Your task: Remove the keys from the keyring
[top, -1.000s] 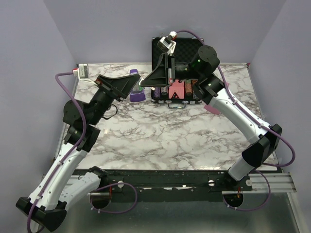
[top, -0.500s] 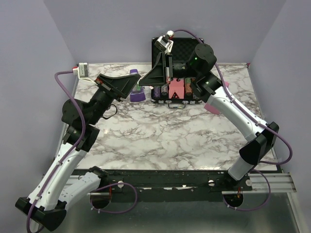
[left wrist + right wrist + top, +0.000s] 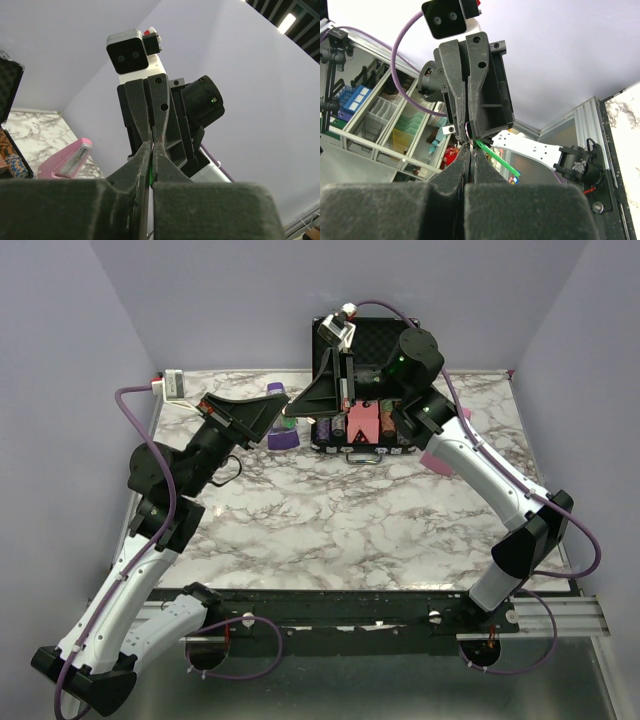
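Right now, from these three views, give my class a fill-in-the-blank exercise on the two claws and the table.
1. The right claw is ____ on the keyring tag.
2. That tag is coloured ____.
3. The open black case stands at the table's ____ edge, away from the arm bases.
4. The left claw meets the right claw ____ the table, not on it.

Missing words: shut; green; far; above.
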`<state>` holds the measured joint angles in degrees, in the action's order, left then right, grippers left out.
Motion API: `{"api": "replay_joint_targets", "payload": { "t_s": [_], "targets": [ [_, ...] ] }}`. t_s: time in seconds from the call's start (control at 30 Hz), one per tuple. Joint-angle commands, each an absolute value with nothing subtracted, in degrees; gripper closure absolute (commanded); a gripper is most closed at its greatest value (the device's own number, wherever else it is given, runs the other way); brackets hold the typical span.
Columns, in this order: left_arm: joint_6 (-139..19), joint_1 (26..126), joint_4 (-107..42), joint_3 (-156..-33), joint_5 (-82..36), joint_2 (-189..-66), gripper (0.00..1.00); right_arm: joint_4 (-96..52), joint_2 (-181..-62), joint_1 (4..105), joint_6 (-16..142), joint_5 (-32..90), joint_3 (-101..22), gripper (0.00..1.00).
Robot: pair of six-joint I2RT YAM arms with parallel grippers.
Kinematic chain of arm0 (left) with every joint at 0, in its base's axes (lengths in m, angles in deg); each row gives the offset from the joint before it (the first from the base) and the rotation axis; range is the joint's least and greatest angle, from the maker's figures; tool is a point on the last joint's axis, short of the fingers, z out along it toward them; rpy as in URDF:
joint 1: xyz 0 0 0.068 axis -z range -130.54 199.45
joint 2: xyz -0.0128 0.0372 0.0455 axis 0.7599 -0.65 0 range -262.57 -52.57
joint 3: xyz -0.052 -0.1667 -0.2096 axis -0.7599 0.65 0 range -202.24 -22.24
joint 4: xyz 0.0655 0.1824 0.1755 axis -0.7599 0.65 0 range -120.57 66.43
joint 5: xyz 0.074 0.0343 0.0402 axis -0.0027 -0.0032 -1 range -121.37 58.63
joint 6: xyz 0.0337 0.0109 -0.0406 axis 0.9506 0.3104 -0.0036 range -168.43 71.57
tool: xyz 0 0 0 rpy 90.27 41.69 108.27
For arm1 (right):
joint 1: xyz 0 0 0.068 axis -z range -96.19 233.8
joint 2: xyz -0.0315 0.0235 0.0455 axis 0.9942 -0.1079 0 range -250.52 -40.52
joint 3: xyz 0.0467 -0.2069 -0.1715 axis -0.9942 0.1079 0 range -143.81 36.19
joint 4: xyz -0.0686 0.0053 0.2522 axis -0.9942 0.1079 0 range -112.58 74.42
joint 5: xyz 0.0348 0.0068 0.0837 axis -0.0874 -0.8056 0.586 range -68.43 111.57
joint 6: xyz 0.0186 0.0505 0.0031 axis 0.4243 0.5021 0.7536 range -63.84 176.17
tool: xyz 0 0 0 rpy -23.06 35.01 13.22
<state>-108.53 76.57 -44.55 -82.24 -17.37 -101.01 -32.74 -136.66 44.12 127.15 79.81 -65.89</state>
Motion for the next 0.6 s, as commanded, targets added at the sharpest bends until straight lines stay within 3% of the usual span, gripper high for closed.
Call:
{"api": "replay_joint_targets", "payload": {
  "t_s": [0.0,0.57],
  "targets": [
    [-107.5,76.7,-43.7,-83.7,-16.3,-101.1,0.97,-32.3,-137.7,43.8,126.3,81.3,-67.7,0.99],
    [-98.4,76.8,-29.2,-93.5,-9.1,-105.1,1.00,-21.1,-138.5,43.8,118.2,82.7,-70.5,0.99]
  ]
}}
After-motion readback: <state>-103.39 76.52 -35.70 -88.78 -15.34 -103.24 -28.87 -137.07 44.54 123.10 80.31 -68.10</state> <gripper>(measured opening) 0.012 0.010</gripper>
